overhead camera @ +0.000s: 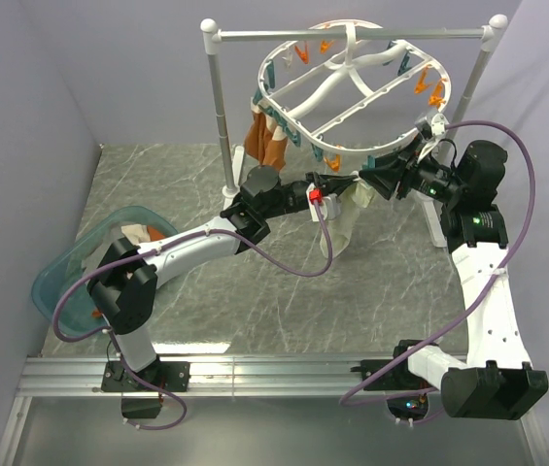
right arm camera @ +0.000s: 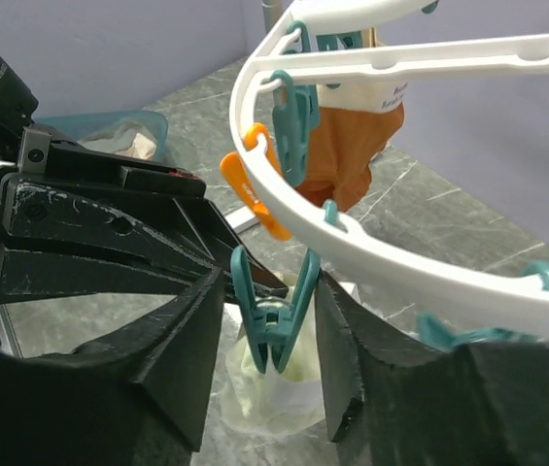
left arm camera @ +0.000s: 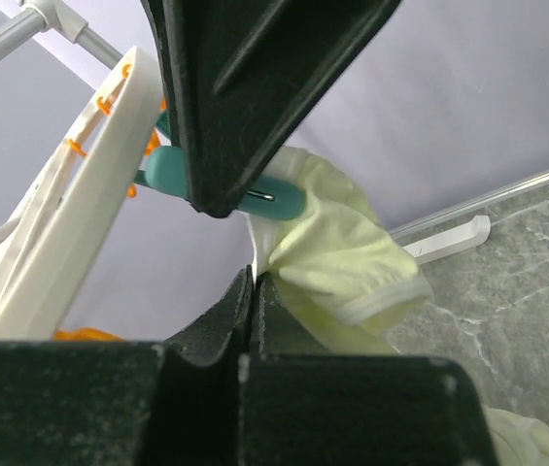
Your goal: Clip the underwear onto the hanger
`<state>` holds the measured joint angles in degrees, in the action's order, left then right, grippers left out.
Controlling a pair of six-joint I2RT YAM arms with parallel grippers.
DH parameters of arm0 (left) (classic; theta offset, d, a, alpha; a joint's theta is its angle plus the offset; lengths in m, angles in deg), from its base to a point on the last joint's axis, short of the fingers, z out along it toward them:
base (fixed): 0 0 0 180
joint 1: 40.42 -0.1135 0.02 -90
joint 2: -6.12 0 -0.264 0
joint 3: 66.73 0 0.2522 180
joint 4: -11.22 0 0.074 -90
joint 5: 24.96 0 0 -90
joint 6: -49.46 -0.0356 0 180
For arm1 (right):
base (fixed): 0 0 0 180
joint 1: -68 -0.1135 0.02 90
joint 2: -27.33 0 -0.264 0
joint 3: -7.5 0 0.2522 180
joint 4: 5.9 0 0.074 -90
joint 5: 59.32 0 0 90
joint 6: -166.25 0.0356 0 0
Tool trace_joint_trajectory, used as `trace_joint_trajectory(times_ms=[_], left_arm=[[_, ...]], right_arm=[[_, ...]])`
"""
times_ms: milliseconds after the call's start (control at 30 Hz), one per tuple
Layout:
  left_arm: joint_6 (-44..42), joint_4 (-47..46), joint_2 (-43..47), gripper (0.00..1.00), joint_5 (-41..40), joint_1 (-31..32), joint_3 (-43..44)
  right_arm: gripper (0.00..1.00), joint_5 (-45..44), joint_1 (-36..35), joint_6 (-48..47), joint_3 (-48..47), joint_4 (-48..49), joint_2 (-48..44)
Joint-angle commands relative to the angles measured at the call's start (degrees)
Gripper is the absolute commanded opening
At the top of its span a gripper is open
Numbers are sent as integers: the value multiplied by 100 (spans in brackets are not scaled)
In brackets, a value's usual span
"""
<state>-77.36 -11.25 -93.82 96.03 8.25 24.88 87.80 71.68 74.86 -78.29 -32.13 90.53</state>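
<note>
Table [overhead camera: 255, 291]: a gray marbled top. Both arm bases are bolted along its near edge.
Rail stand [overhead camera: 218, 107]: white, upright at the far side of the table. Its crossbar carries the hanger.
Hanger [overhead camera: 342, 92]: a white oval ring with curved struts, hung tilted from the crossbar. Orange and teal clips sit around its rim.
Bin [overhead camera: 60, 282]: translucent teal, on the table at the far left beside the left arm, with some cloth inside.
Orange-brown garment [overhead camera: 269, 141]: hangs from the hanger's left rim, well apart from both grippers.
Underwear [left arm camera: 337, 252]: pale cream-yellow. It hangs bunched just below the hanger's near rim, between the two grippers, with its top edge up at the teal clip.
Left gripper [left arm camera: 255, 286]: reaches in from the left. The jaws are pressed together, and a thin edge of the underwear is pinched between the tips, right under the teal clip.
Right gripper [right arm camera: 272, 282]: reaches in from the right. The jaws stand apart, with one finger on each side of the teal clip. Whether the pads touch the clip's handles cannot be told.
Teal clip [right arm camera: 274, 330]: dangles from the near rim with its handles splayed upward and its nose down against the top of the underwear. Whether it bites the fabric cannot be told.
Orange clip [right arm camera: 250, 194]: next along the rim, hanging free.
</note>
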Motion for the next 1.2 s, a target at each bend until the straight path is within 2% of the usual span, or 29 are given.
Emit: trace_joint_trajectory(times_ms=[0, 100, 267, 500, 567, 600, 700, 733, 833, 933, 1167], left_arm=[[96, -315, 80, 0, 4, -24, 258], [113, -306, 63, 0, 13, -24, 275], [113, -236, 1, 0, 22, -15, 372], [280, -78, 1, 1, 13, -24, 451], [385, -34, 10, 5, 4, -24, 451], [421, 36, 10, 7, 22, -15, 468], [474, 159, 97, 23, 31, 11, 416], [491, 212, 132, 34, 31, 3, 329], [535, 458, 387, 49, 4, 3, 39], [596, 809, 808, 53, 31, -15, -409], [1422, 2066, 1714, 55, 84, -304, -928]], right_arm=[[53, 115, -8, -19, -259, -80, -9], [59, 62, -8, -11, -268, -89, -36], [62, -52, 1, 25, -294, -203, -88], [48, -61, 97, -317, -233, -651, -150], [41, -52, 133, -327, -206, -634, -124], [34, -35, 141, -284, -206, -617, -98], [24, 18, 203, -222, -250, -564, -36], [22, 27, 220, -222, -294, -590, -27], [20, 36, 256, -335, -338, -643, -36], [20, 18, 308, -485, -373, -783, -27], [25, 9, 537, -854, -408, -1011, -18]])
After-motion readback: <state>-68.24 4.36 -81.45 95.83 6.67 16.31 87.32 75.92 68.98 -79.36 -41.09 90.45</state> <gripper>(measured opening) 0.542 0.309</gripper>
